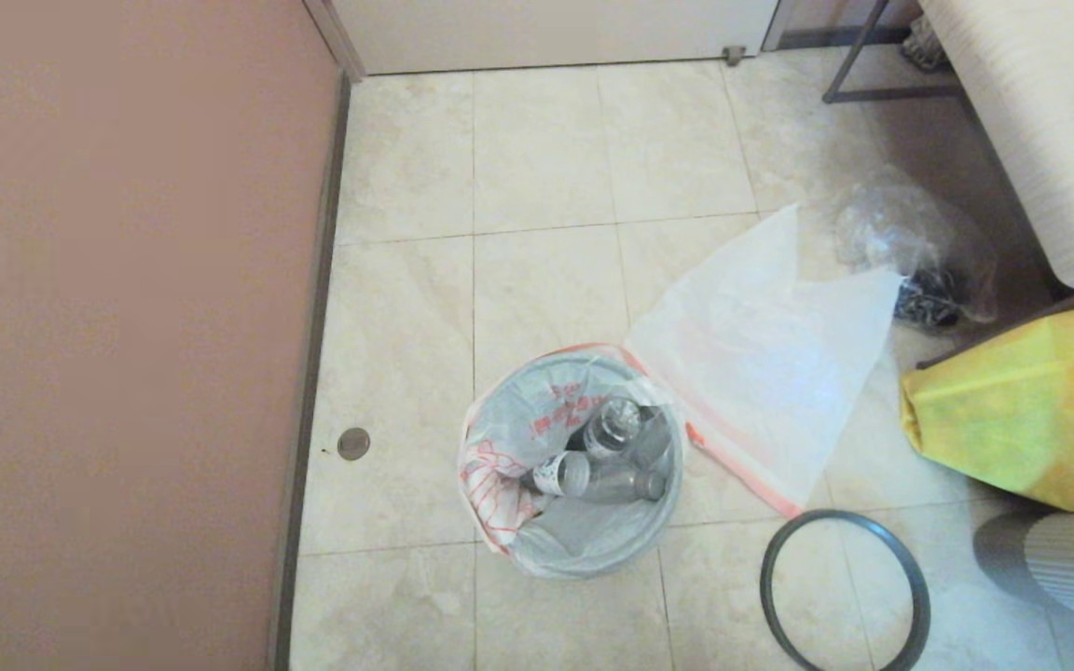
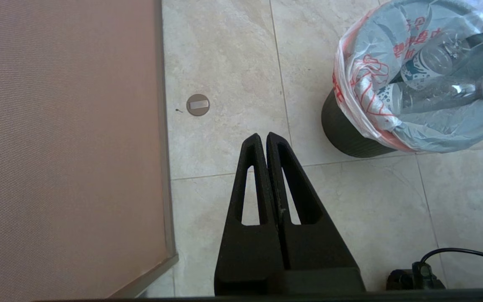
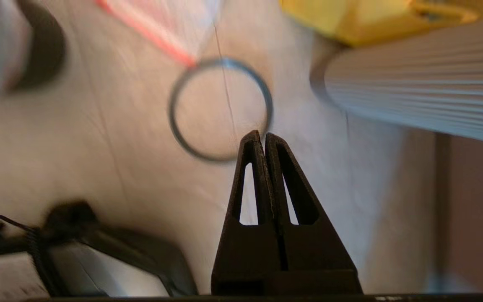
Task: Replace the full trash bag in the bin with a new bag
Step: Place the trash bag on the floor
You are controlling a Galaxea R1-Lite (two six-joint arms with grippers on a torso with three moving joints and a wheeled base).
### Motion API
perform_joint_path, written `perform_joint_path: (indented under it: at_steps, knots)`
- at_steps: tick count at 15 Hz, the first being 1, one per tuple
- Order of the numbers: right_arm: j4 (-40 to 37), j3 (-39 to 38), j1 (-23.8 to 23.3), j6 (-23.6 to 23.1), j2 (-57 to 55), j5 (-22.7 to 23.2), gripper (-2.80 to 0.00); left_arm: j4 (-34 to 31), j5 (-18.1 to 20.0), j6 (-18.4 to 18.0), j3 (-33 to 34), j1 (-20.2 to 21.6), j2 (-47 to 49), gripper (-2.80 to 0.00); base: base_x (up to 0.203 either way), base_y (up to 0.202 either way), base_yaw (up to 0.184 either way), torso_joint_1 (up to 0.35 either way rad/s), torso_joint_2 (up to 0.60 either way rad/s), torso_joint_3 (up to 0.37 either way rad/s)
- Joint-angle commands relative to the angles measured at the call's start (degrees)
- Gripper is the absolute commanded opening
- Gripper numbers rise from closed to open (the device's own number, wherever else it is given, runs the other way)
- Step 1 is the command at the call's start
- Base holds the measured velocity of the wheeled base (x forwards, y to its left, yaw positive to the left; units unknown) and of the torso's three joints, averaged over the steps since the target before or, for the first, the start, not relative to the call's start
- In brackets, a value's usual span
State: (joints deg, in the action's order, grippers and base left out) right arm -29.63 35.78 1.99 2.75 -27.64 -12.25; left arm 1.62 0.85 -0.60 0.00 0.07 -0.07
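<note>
The left gripper (image 2: pixel 263 136) hangs above the tiled floor (image 1: pixel 546 149) with its two black fingers pressed together and nothing between them. Just off to its side stands the bin (image 2: pixel 348 134), a small dark round basket, and lining it is the full trash bag (image 1: pixel 509 438), thin white plastic printed with red drawings, its edge folded out over the bin's lip. Clear plastic bottles (image 1: pixel 612 457) lie heaped inside it. Near the gripper's tips on the other side, a small round metal disc (image 2: pixel 198 104) sits in the floor close to the pinkish wall panel (image 1: pixel 127 326). The right gripper (image 3: pixel 262 136) is likewise pinched tight and empty, held above the floor with its tips just over the edge of the thin grey hoop (image 1: pixel 843 592), which lies flat on the tiles apart from the bin. Beyond the hoop from this gripper, the new bag (image 1: pixel 761 345) is spread flat on the floor, milky white with an orange-pink band along one edge, one corner reaching the bin. A yellow bag (image 1: pixel 1022 410) sits further out past the hoop, and a crinkled clear bag (image 1: pixel 910 247) with dark contents lies beyond the new bag.
</note>
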Motion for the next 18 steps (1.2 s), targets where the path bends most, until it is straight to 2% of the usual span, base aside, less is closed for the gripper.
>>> perform_joint_path:
  at_steps: [1, 3, 5, 9, 11, 14, 15, 18]
  knots:
    - [-0.7, -0.3, 0.3, 0.4, 8.7, 0.3, -2.8, 0.0, 0.0, 0.0, 0.6, 0.0, 0.1, -2.8, 0.0, 0.0, 0.0, 0.0, 0.0, 0.0]
    - [-2.3, -2.6, 0.3, 0.7, 14.0, 1.8, -2.8, 0.0, 0.0, 0.0, 0.6, 0.0, 0.1, -2.8, 0.0, 0.0, 0.0, 0.0, 0.0, 0.0]
    - [-2.6, -4.9, -0.5, 0.8, 17.3, 6.0, -2.8, 0.0, 0.0, 0.0, 0.6, 0.0, 0.1, -2.8, 0.0, 0.0, 0.0, 0.0, 0.0, 0.0]
    - [-1.5, -10.0, -1.2, -0.4, 26.9, 9.2, -2.8, 0.0, 0.0, 0.0, 0.6, 0.0, 0.1, -2.8, 0.0, 0.0, 0.0, 0.0, 0.0, 0.0]
    - [6.0, -17.1, -1.3, -1.5, 27.7, 9.9, -2.8, 0.0, 0.0, 0.0, 0.6, 0.0, 0.1, -2.8, 0.0, 0.0, 0.0, 0.0, 0.0, 0.0]
    - [23.8, -29.3, -1.3, -2.2, 27.7, 10.3, -2.8, 0.0, 0.0, 0.0, 0.6, 0.0, 0.1, -2.8, 0.0, 0.0, 0.0, 0.0, 0.0, 0.0]
    - [26.9, -31.6, -1.3, -2.4, 27.7, 10.6, -2.8, 0.0, 0.0, 0.0, 0.6, 0.0, 0.1, -2.8, 0.0, 0.0, 0.0, 0.0, 0.0, 0.0]
    - [28.1, -35.1, -1.4, -2.6, 27.7, 11.8, -2.8, 0.0, 0.0, 0.0, 0.6, 0.0, 0.1, -2.8, 0.0, 0.0, 0.0, 0.0, 0.0, 0.0]
